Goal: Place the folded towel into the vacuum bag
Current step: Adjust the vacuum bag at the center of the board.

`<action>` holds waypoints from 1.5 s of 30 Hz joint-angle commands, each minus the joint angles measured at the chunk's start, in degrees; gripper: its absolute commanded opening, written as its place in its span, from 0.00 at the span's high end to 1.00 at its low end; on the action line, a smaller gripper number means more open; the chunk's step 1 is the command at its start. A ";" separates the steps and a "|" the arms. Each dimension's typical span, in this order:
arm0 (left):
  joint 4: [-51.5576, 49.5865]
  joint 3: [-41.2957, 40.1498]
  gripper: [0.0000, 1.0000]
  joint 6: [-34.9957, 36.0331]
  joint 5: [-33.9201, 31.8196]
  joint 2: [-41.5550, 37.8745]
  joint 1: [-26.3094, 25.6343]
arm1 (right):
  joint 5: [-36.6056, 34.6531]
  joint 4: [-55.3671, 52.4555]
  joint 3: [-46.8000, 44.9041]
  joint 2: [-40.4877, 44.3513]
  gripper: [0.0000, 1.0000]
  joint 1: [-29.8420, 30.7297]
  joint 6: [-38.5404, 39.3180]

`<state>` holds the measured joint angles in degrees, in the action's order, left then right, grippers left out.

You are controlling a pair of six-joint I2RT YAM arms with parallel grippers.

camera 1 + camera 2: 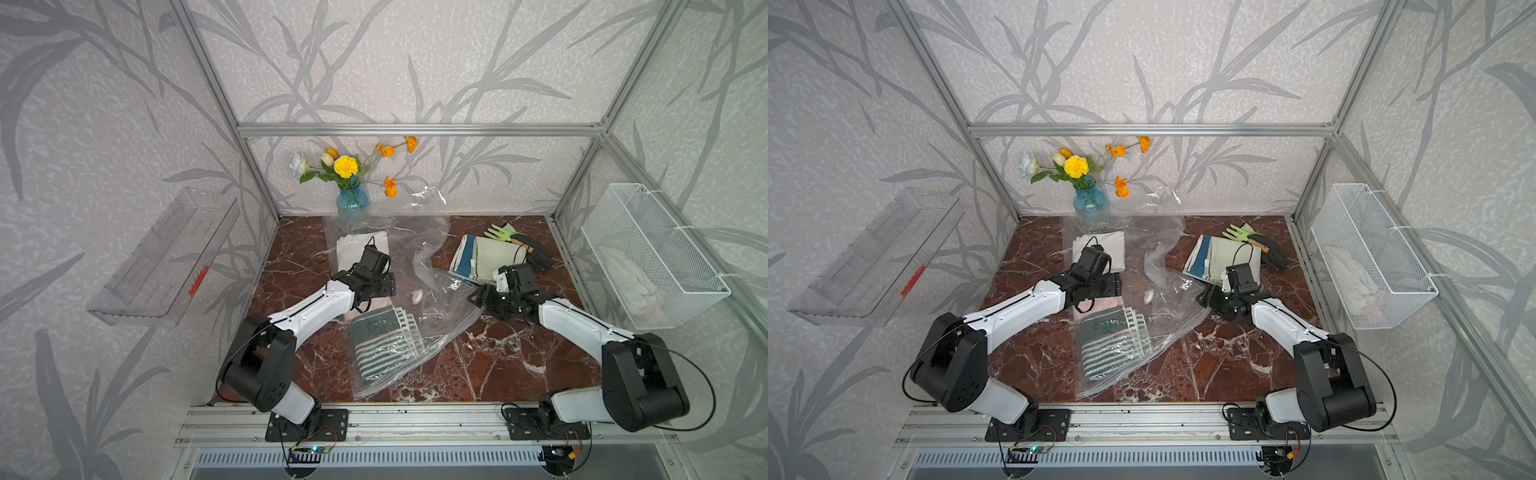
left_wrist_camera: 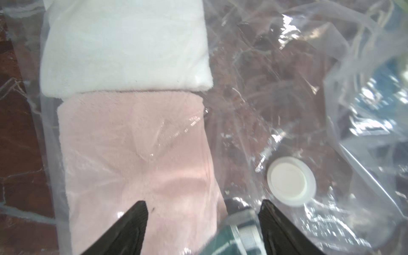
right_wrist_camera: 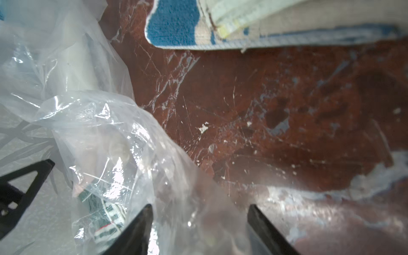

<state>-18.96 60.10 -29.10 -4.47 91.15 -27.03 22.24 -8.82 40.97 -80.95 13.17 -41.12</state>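
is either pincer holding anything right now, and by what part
Nothing is held: left pincer gapes over the pink towel; right pincer is closing, vacuum bag film loose between.

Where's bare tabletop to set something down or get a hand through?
Biggest free patch: front right of the table, between the vacuum bag, the right arm and the front rail. Smaller strip back left, between the side frame and the bag. Crowded: centre, bag and left arm; back right, towel stack and gloves.
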 commanded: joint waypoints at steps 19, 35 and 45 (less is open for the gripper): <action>0.19 7.14 0.20 -5.23 -3.08 17.18 5.85 | -16.72 -14.61 -21.54 34.19 1.00 -6.67 -9.25; -6.48 4.49 0.18 10.35 8.82 -5.02 -13.83 | -5.48 -7.82 -9.21 18.80 0.99 -9.89 -1.88; -14.46 10.53 0.14 21.32 -2.31 1.99 -35.16 | -5.01 -6.82 -6.10 16.17 0.99 -10.89 -0.47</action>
<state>-28.56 68.18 -13.54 -0.47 90.15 -60.31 16.67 -16.99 33.06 -63.90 2.61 -42.78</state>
